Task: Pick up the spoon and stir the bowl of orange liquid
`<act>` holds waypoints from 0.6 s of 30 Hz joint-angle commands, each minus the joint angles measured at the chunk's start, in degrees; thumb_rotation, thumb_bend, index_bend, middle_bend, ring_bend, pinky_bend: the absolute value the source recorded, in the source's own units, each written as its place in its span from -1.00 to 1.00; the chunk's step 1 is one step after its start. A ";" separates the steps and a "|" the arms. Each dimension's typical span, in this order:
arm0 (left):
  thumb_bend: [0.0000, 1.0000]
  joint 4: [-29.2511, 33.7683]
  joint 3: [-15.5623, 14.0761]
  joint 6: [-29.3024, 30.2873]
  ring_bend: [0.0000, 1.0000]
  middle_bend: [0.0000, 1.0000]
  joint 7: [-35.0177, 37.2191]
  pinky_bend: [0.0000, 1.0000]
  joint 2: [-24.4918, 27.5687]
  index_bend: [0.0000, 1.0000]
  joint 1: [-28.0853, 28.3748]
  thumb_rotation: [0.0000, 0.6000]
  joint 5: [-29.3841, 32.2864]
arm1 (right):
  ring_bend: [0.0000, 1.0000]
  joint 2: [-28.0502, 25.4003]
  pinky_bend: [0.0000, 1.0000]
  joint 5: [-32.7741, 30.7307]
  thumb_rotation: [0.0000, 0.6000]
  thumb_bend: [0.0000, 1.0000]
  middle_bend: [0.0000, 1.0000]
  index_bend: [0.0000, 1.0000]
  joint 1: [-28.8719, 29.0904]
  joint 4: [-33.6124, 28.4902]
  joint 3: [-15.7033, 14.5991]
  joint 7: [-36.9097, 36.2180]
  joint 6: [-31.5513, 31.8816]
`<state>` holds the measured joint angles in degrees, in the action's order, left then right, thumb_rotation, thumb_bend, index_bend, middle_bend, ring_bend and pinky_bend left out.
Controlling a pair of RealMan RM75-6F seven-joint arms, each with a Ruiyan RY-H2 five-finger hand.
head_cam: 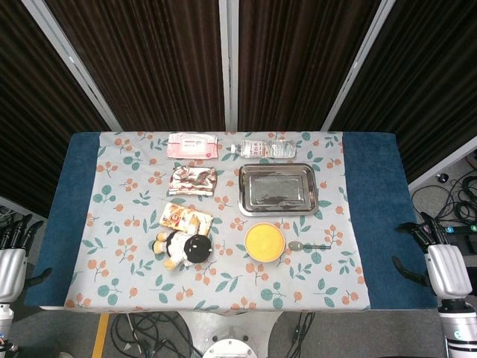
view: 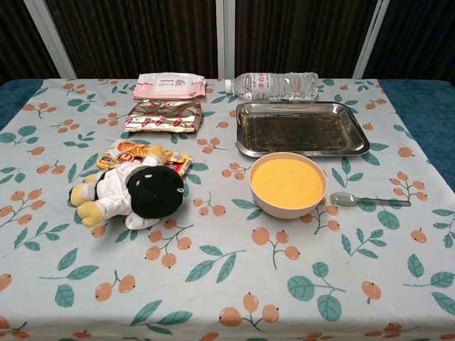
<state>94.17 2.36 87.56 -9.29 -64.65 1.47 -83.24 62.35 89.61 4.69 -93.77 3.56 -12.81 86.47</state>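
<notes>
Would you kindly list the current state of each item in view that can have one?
spoon: lying flat beside the bowl, untouched
bowl: upright, filled with orange liquid
tray: empty, flat
water bottle: on its side, capped
wipes pack: closed
plush toy: lying down
left robot hand: open, off the table
right robot hand: open, off the table

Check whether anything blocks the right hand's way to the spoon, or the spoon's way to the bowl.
Nothing visible does. The spoon lies on bare tablecloth just right of the bowl, its scoop end towards it. The right hand hangs off the table's right edge, with only cloth between it and the spoon.
</notes>
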 commanded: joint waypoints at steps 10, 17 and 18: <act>-0.89 0.03 -0.12 0.17 -0.77 -0.72 0.10 -0.73 -0.12 -0.61 -0.19 1.00 -0.09 | -0.90 -0.26 -0.72 0.75 1.00 -0.56 -0.44 -0.37 0.37 -0.32 0.11 0.33 0.28; -0.89 0.02 -0.09 0.37 -0.77 -0.72 0.44 -0.73 -0.14 -0.61 -0.09 1.00 -0.62 | -0.34 -1.47 -0.33 0.44 1.00 -0.56 -0.13 -0.33 3.62 -2.79 0.57 5.95 -4.88; -0.89 0.01 -0.09 0.46 -0.77 -0.72 0.47 -0.73 -0.12 -0.61 -0.12 1.00 -0.69 | -0.11 -1.63 -0.09 0.30 1.00 -0.58 0.00 -0.28 4.37 -3.30 0.63 7.24 -6.15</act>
<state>94.18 2.28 88.02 -8.83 -64.78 1.36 -83.92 61.24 90.25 7.39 -95.84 3.92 -8.41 82.87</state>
